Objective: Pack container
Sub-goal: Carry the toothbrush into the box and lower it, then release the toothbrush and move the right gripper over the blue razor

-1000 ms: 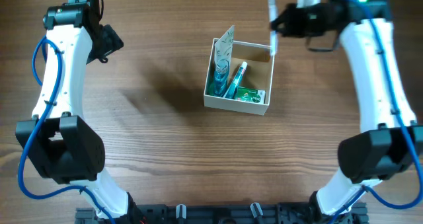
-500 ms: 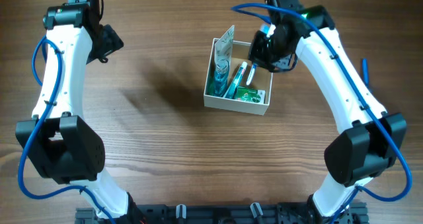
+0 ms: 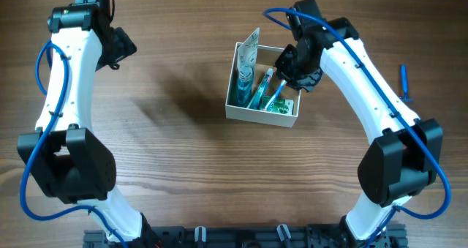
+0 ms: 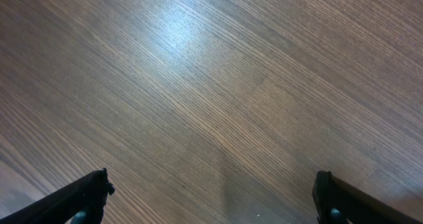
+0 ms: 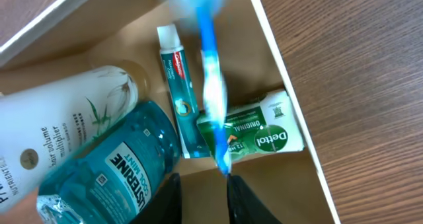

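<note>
While the left pincer (image 4: 211,187) gapes wide, the right pincer (image 5: 203,194), barely parted, overhangs Listerine (image 5: 112,171) and Dettol (image 5: 264,135).

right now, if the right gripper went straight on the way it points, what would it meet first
Most likely the blurred blue-and-white toothbrush, which lies directly ahead of the right gripper inside the container. Past it sits the green soap pack, though depth is hard to judge.

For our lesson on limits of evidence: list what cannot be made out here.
Right wrist view: the blue toothbrush is motion-blurred; whether the right fingers hold it is unclear.
Same view: the label on the white bottle is cut by the left edge.
Left wrist view: the bottom edge cuts off the left fingers.
</note>
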